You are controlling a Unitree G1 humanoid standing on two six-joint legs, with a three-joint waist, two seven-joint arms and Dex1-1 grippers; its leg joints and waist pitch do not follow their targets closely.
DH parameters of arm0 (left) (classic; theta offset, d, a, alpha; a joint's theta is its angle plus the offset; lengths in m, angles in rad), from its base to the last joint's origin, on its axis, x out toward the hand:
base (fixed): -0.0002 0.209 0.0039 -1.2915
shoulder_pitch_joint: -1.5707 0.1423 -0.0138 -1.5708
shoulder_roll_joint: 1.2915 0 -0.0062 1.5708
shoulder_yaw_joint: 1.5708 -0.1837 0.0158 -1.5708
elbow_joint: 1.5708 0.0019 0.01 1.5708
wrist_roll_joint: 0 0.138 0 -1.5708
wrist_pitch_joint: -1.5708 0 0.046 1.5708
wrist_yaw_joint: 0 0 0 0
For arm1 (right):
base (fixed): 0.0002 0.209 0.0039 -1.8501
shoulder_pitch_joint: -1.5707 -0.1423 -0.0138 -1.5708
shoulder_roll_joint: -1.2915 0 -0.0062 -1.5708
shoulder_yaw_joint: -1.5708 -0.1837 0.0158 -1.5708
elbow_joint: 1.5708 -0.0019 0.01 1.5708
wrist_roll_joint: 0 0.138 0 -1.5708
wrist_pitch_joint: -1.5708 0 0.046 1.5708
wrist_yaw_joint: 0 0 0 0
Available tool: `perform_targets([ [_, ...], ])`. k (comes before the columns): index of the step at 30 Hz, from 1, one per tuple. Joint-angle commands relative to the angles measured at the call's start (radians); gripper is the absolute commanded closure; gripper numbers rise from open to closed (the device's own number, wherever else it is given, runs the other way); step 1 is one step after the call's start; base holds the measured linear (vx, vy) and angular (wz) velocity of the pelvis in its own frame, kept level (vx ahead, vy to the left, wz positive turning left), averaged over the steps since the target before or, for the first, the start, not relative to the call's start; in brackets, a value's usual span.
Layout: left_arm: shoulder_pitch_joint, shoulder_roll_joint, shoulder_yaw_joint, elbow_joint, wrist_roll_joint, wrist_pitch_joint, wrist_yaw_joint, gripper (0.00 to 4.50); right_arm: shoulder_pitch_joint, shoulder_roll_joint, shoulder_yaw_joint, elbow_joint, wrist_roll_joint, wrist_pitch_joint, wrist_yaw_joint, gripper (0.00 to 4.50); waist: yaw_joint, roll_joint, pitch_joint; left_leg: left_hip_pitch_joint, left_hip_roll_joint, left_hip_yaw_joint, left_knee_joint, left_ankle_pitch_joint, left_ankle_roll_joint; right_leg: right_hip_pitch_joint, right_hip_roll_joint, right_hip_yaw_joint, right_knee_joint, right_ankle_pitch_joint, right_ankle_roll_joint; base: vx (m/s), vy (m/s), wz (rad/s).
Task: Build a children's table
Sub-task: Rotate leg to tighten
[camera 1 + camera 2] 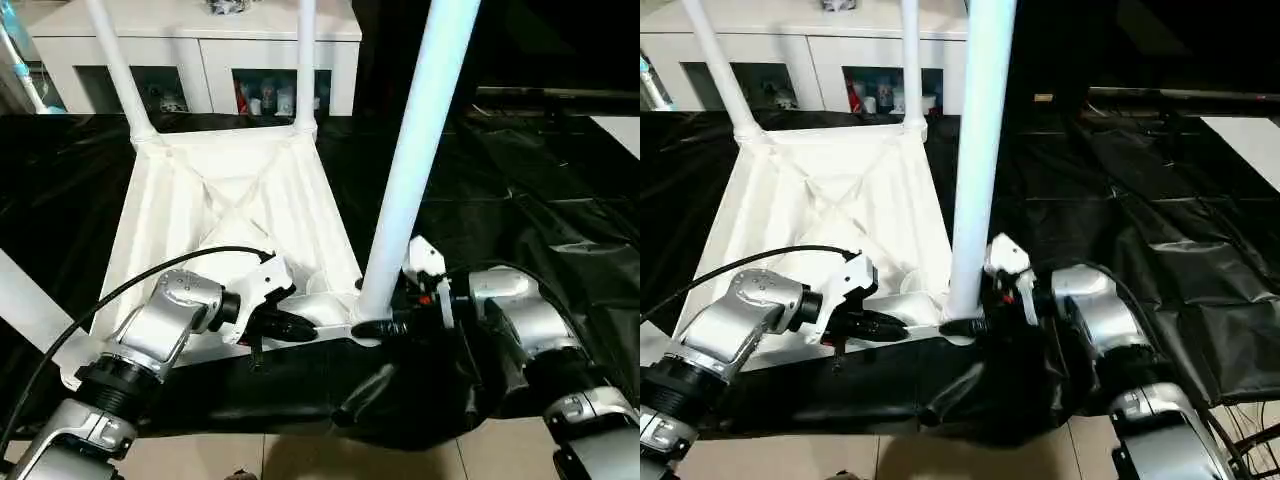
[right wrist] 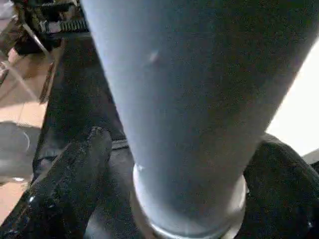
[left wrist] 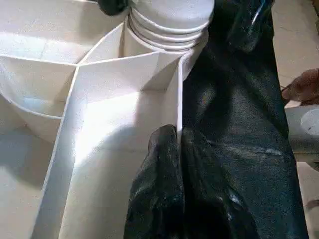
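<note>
Left eye view: the children's table [image 1: 235,215] is seen upside down on the black-draped desk [image 1: 540,200], ribbed underside up. Two far legs [image 1: 305,60] are seated in the far corner sockets; a near leg [image 1: 415,160] stands upright in the near right socket. The left gripper [image 1: 300,325] is placed at the near rim of the top, jaws closed on that rim. The right gripper [image 1: 385,327] is set around the base of the near leg. White cabinets [image 1: 210,45] are seen far behind.

Right eye view: same layout is shown.

Left wrist view: the black fingers [image 3: 164,164] are pinched on the thin white rim wall, desk cloth just beside; the leg's ringed base is seated in its socket [image 3: 169,30].

Right wrist view: the fingers [image 2: 75,174] are spread either side of the leg base, jaws open, not clamped.
</note>
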Motion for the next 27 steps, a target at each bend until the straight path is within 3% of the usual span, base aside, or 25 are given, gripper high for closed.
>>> perform_targets([
  [1, -0.004, -0.011, -0.037, 0.009, -0.008, 0.004, -0.031, 4.50, -0.003, -0.016, 0.015, -0.007, -0.025, -0.031, -0.012, 0.30, -0.002, -0.001, -0.061, 0.020, 0.014, 0.006, -0.059, -0.174, 0.078, 0.050, -0.028, 0.019, -0.054, -0.001, -0.280, 0.000, 0.000, 0.00],
  [8, -0.006, -0.010, -0.037, 0.009, -0.006, 0.004, -0.030, 4.50, -0.012, 0.002, 0.006, 0.023, -0.042, -0.044, -0.062, 0.30, -0.003, 0.000, -0.061, 0.020, 0.012, 0.005, -0.059, -0.171, 0.073, 0.050, -0.027, 0.019, -0.054, 0.006, -0.277, 0.000, 0.000, 0.00],
  [18, -0.004, -0.008, -0.037, 0.010, -0.007, 0.005, -0.031, 4.50, -0.020, 0.008, 0.000, 0.045, -0.036, -0.037, -0.062, 1.43, -0.004, 0.000, -0.060, 0.020, 0.013, 0.005, -0.060, -0.185, 0.074, 0.050, -0.027, 0.019, -0.054, -0.003, -0.279, 0.000, 0.000, 0.00],
  [27, -0.006, -0.005, -0.039, 0.011, -0.009, 0.008, -0.038, 4.50, -0.020, 0.010, 0.001, 0.053, -0.040, -0.042, -0.067, 1.81, -0.005, 0.001, -0.060, 0.019, 0.012, 0.005, -0.060, -0.184, 0.072, 0.051, -0.028, 0.019, -0.054, -0.003, -0.279, 0.000, 0.000, 0.00],
])
